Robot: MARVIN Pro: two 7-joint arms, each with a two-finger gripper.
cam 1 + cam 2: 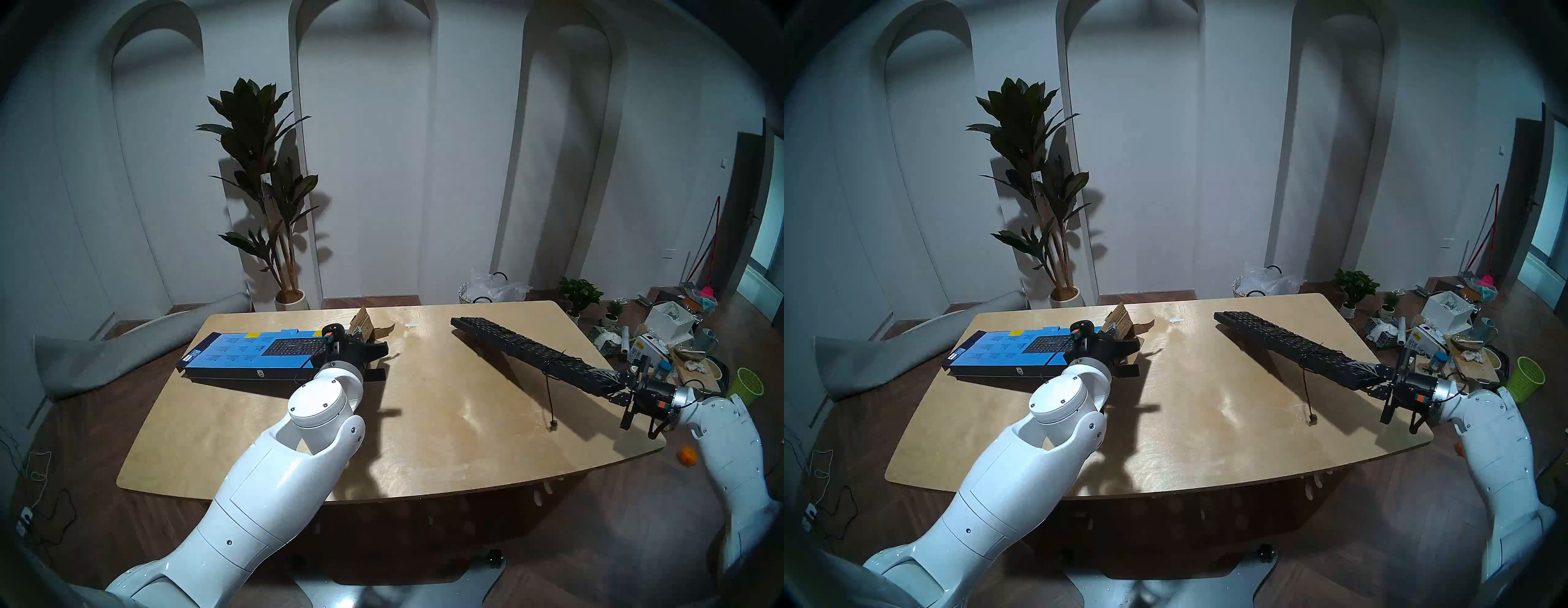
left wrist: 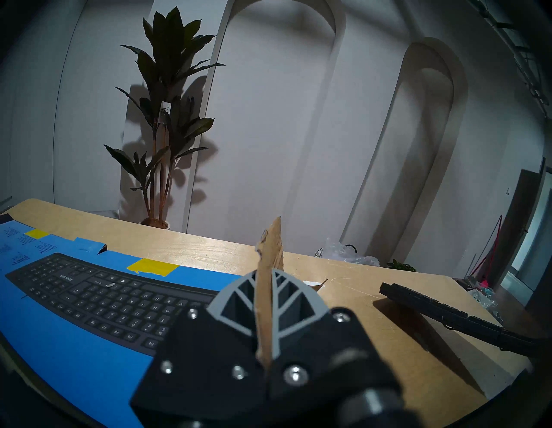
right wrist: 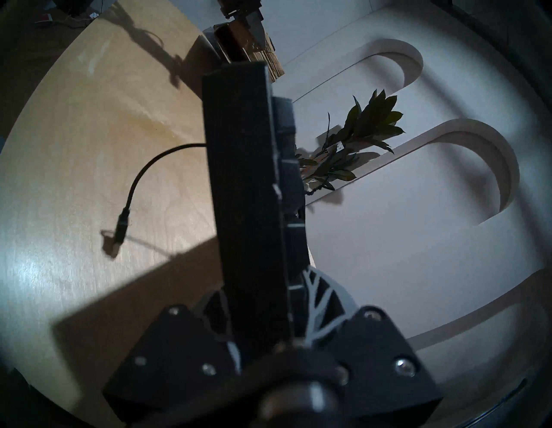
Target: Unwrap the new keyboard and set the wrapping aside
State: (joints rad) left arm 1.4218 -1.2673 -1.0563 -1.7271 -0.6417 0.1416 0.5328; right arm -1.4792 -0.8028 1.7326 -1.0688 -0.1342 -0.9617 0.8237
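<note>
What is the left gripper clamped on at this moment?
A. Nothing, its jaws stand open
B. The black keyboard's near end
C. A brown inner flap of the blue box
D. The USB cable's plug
C: in the left wrist view the left gripper is shut on a brown flap of the blue box, while the right gripper holds the keyboard.

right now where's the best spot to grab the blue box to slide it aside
Probably the brown flap at the blue box's open end, taken from that end with the fingers either side. The flap stands up edge-on as a thin sheet, while the box lies flat on the table and looks too wide to span. The left gripper is shut on that flap.
</note>
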